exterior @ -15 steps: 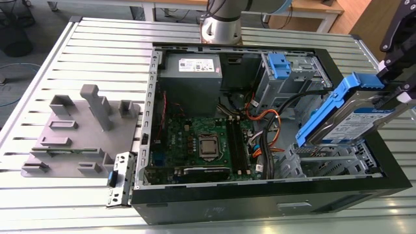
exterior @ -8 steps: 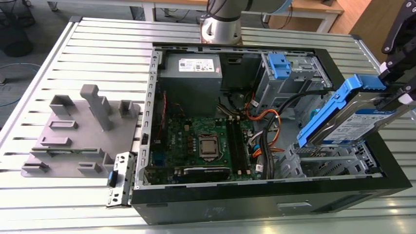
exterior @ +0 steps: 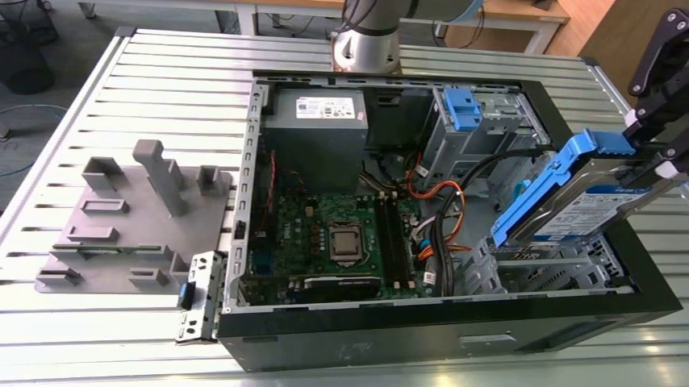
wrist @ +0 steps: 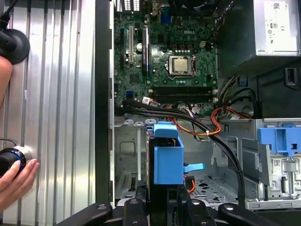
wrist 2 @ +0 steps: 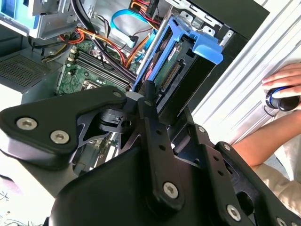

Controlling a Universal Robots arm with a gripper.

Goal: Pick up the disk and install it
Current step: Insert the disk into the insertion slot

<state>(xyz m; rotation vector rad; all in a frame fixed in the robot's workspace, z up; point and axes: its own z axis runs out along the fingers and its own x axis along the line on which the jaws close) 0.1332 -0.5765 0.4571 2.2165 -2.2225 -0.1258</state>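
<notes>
- Disk (exterior: 586, 201): silver drive with a white-and-blue label, edged by a blue carrier frame. It is off the counter and steeply tilted, label facing sideways. It hangs over the case's side at the exterior view's right, just above the cage and not seated in it.
- Tool (exterior: 659, 165): black linkage fingers closed on the disk's raised end (no gap shows between pads and drive in the second wrist view). It holds nothing else.
- Case (exterior: 453, 326): black tower lying on its side, side panel off and interior exposed.
- Cage (exterior: 538, 270): bare perforated metal bay inside the case, directly under the disk.
- Board (exterior: 334, 234): green, flat in the case floor, with the processor socket near its middle.
- Supply (exterior: 312, 137): grey metal box with a white sticker, at the case's far end.
- Latch (exterior: 460, 109): small all-blue plastic piece on the far drive bay, well apart from the disk.
- Cables (exterior: 431, 193): orange and black bundle between the board and the cage.
- Fixture (exterior: 129, 218): grey moulded block with upright posts, on the counter at the exterior view's left of the case.
- Counter (exterior: 161, 81): slatted metal, carrying the case and fixture.
- Hand (wrist: 16, 183): a person's, resting on a round knob (wrist: 10, 160) on the counter outside the case.
</notes>
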